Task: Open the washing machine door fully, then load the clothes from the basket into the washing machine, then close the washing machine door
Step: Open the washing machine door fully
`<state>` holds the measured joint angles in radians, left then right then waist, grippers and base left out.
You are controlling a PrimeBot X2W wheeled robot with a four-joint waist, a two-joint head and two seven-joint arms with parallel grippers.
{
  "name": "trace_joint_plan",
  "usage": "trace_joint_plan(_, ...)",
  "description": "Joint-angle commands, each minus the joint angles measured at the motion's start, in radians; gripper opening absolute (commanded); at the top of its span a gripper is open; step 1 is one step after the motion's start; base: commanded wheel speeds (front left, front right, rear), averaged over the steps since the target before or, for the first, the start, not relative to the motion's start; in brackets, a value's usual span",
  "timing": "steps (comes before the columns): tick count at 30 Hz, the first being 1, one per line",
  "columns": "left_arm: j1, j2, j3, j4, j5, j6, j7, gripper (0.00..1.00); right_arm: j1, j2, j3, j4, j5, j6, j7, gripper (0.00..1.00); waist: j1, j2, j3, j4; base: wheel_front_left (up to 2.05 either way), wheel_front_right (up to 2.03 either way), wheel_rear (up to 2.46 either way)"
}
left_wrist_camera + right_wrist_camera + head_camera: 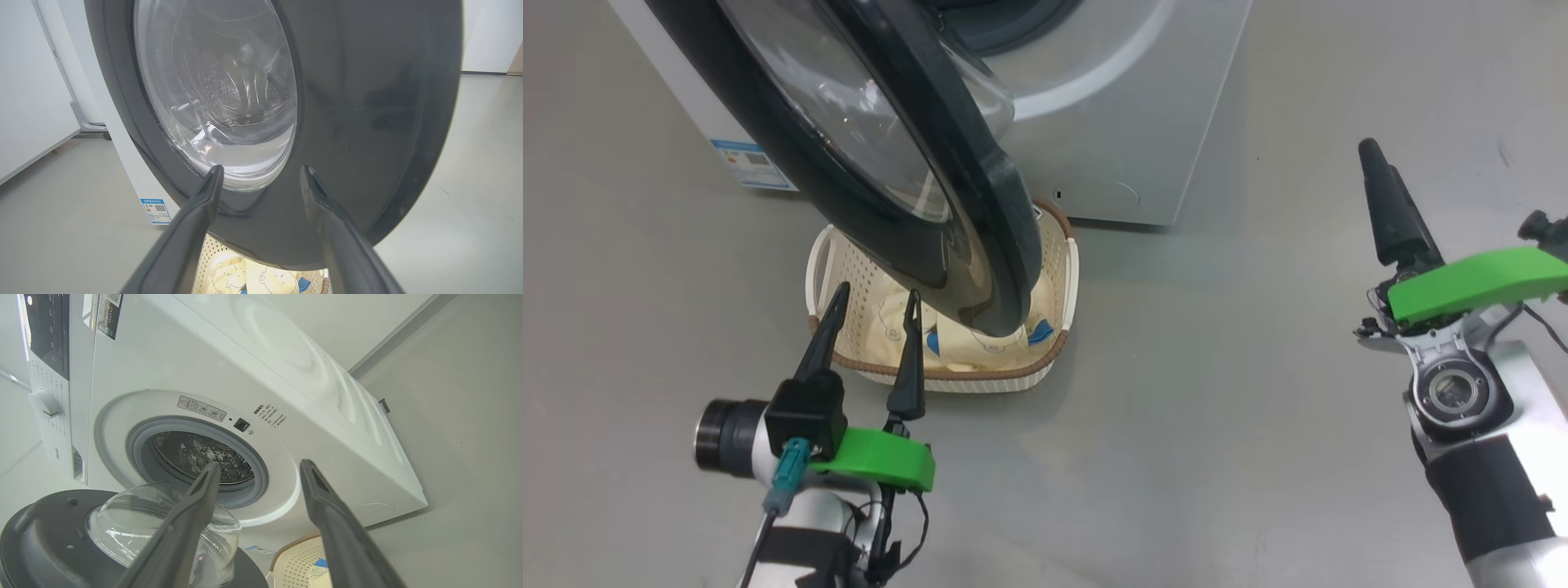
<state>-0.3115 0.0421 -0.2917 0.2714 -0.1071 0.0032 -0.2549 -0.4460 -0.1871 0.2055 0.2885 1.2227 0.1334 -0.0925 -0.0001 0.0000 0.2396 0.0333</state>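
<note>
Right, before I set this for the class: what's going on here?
A two-armed robot is doing laundry. The door of the washer stands open over the basket, which holds the clothes. The left end effector is open near the basket; the right end effector, also open and empty, faces the drum.

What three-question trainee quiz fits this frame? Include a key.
1. Fill in: the left gripper has its fingers ___ (open/shut).
2. True or false: in the head view the door partly hides the basket.
3. The clothes are: A. in the left gripper; B. in the basket; C. draped on the door.
Key: 1 open; 2 true; 3 B.
</note>
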Motion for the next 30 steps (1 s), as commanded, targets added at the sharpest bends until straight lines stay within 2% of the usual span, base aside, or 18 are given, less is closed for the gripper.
trace_joint_plan(1, -0.001, 0.018, 0.039, -0.024, 0.0, -0.001, -0.007, 1.0, 0.009, -0.016, 0.004, -0.04, -0.065, -0.003, -0.036, 1.0, 0.0001, 0.0, -0.012, -0.008, 0.0, 0.0, 0.0)
trace_joint_plan(8, 0.017, 0.025, 0.049, -0.014, -0.001, -0.006, -0.007, 1.0, 0.087, -0.011, -0.063, -0.044, -0.372, -0.003, -0.126, 1.0, 0.0001, 0.0, -0.044, -0.023, 0.0, 0.0, 0.0)
trace_joint_plan(17, 0.039, 0.028, 0.056, -0.008, -0.005, -0.009, -0.007, 1.0, 0.218, 0.072, -0.194, -0.142, -0.79, -0.003, -0.138, 1.0, 0.0001, 0.0, -0.076, -0.033, 0.0, 0.0, 0.0)
trace_joint_plan(30, 0.064, 0.029, 0.062, -0.012, -0.009, -0.01, -0.007, 1.0, 0.398, 0.134, -0.265, -0.28, -1.094, -0.003, -0.122, 1.0, 0.0001, 0.0, -0.103, -0.044, 0.0, 0.0, 0.0)
